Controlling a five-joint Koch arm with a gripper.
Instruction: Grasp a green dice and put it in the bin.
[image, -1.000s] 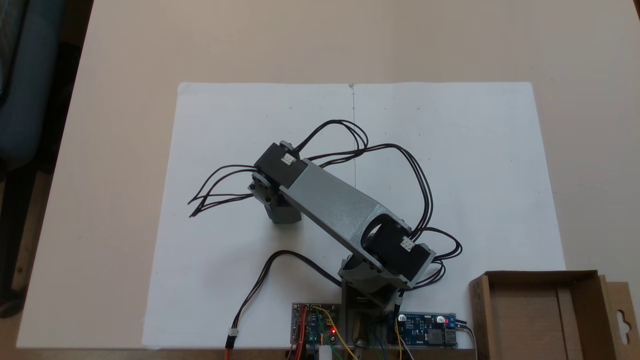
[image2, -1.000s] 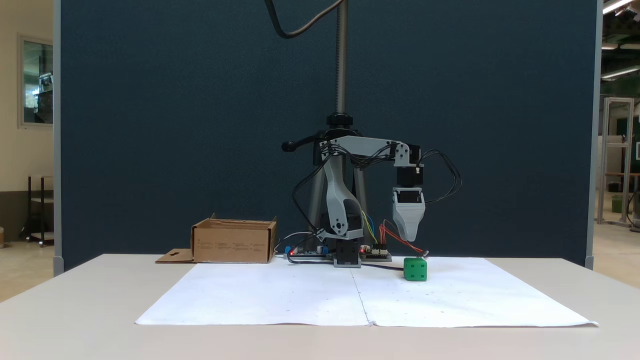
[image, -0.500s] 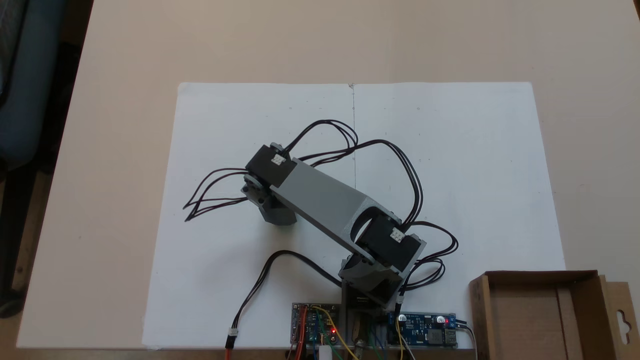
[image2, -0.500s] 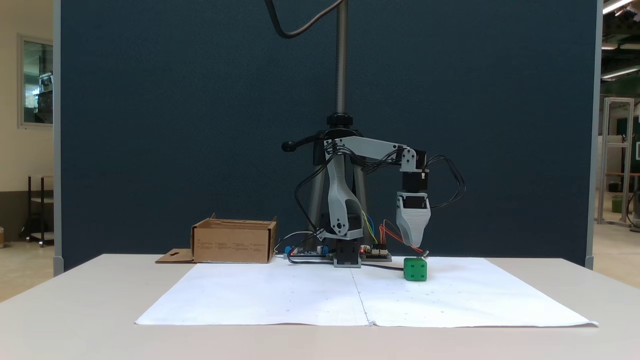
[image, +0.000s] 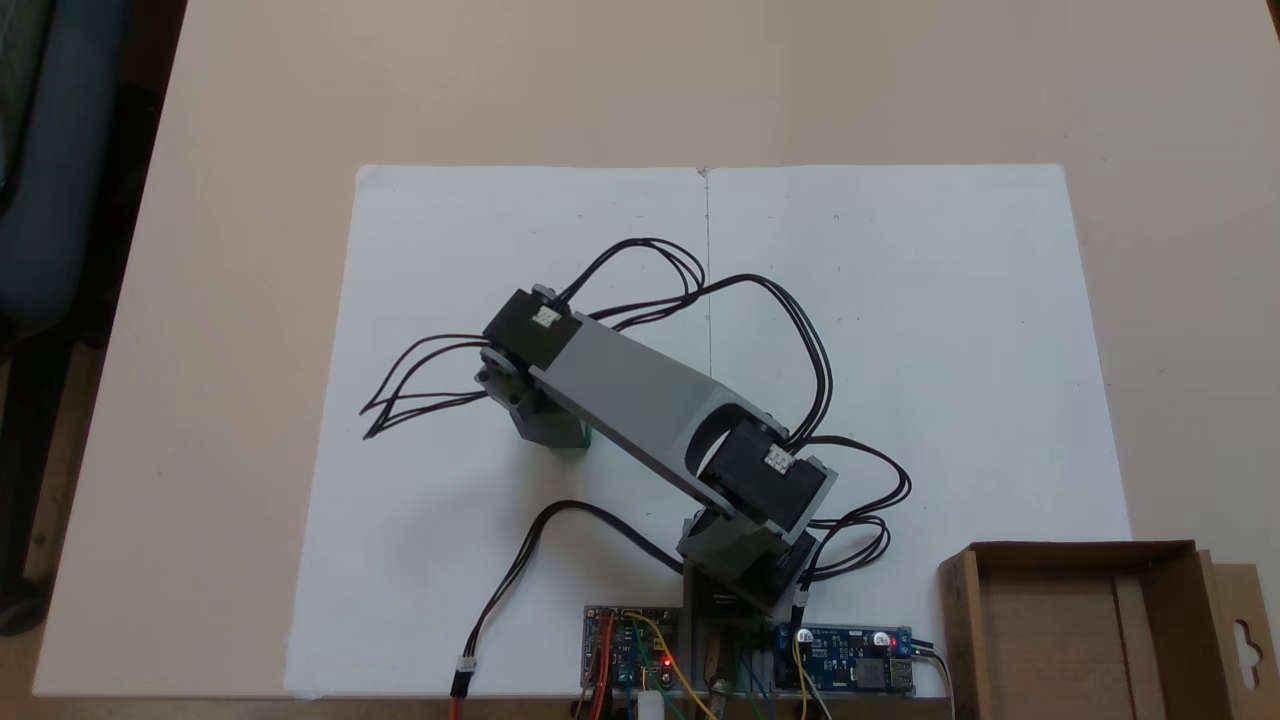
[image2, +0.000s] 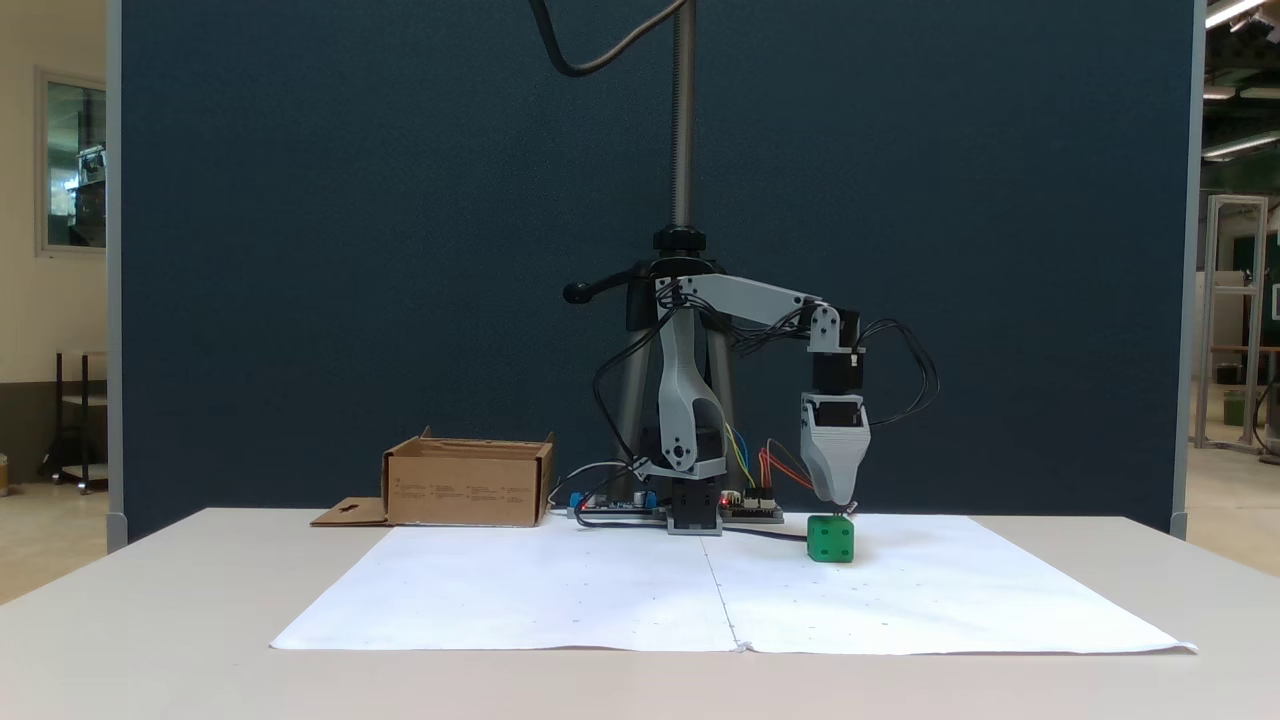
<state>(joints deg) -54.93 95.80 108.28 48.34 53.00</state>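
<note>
Green dice (image2: 831, 538) on paper (image2: 620, 590) | hand (image2: 838, 503) just above, opening unclear | bin (image2: 468, 484) well apart

green dice (image: 586, 437) mostly hidden under arm, bin (image: 1165, 575) cropped

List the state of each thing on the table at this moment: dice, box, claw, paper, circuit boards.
Green dice: resting on the paper, not lifted, right below the claw tip.
Claw: pointing straight down, tip at the dice's top; open or shut cannot be told.
Cardboard box: open on top, nothing seen inside, side flap lying flat.
Paper: flat on the table.
Circuit boards: red lights on.
</note>
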